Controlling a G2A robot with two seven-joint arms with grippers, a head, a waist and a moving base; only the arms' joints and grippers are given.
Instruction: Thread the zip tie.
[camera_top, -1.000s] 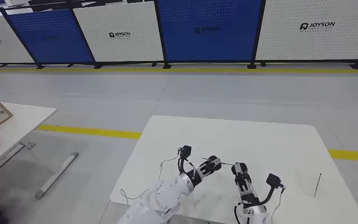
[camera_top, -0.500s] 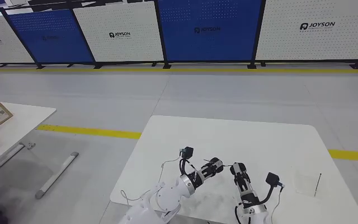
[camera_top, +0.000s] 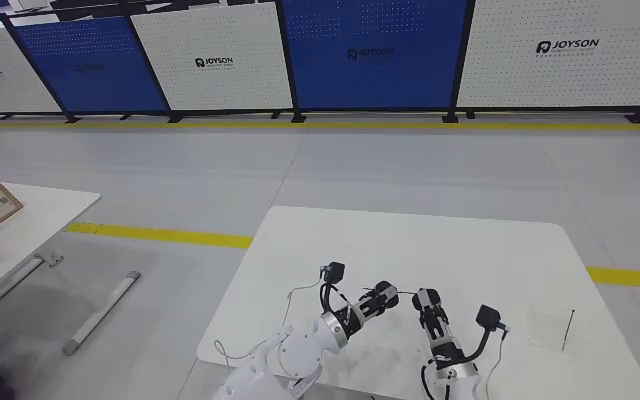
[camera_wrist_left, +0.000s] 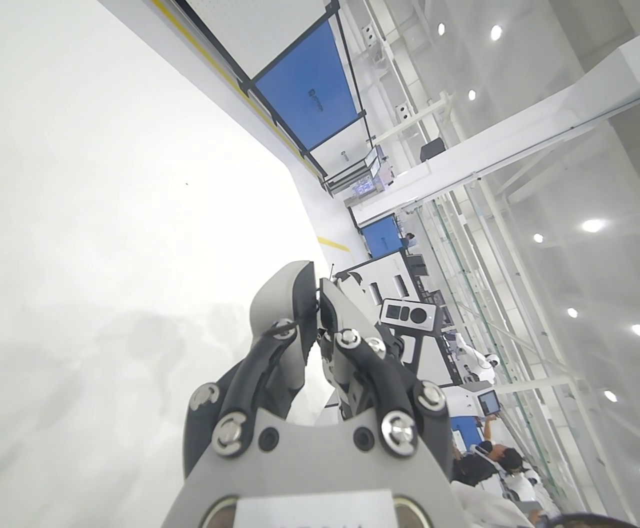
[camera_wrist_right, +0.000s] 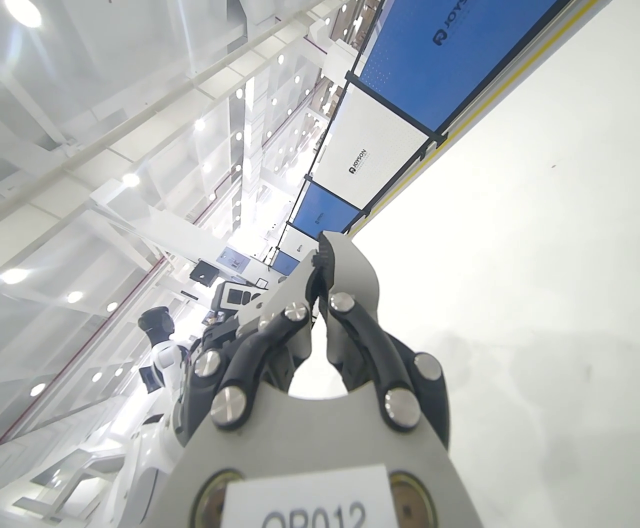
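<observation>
- Grips the tie (camera_top: 405, 292) in the left pincer (camera_wrist_left: 317, 292), fingers clenched on a thin dark sliver
- Clenches the right pincer (camera_wrist_right: 319, 256) too, with a dark speck nipped at its tips, most likely the other end of the same tie
- Holds both pincers just beside each other over the near part of the table (camera_top: 420, 235), tips facing, the tie bridging the gap as a fine dark line
- Reads as a feeding step: tail and head near but, as far as can be told, not yet joined
- Expect light, thin, springy plastic: bends easily, slick on the flat faces, not fragile
- Best to pinch the tail close to its tip to stop it flexing aside, and to take the head by its sides, leaving the slot open
- Shows, near the right edge of the table, a thin dark strip (camera_top: 568, 330), perhaps a spare, by a clear piece (camera_top: 545, 326) too faint to name
- Ends, past a yellow line (camera_top: 160, 235) on the floor, at blue and white panels (camera_top: 375, 55)
</observation>
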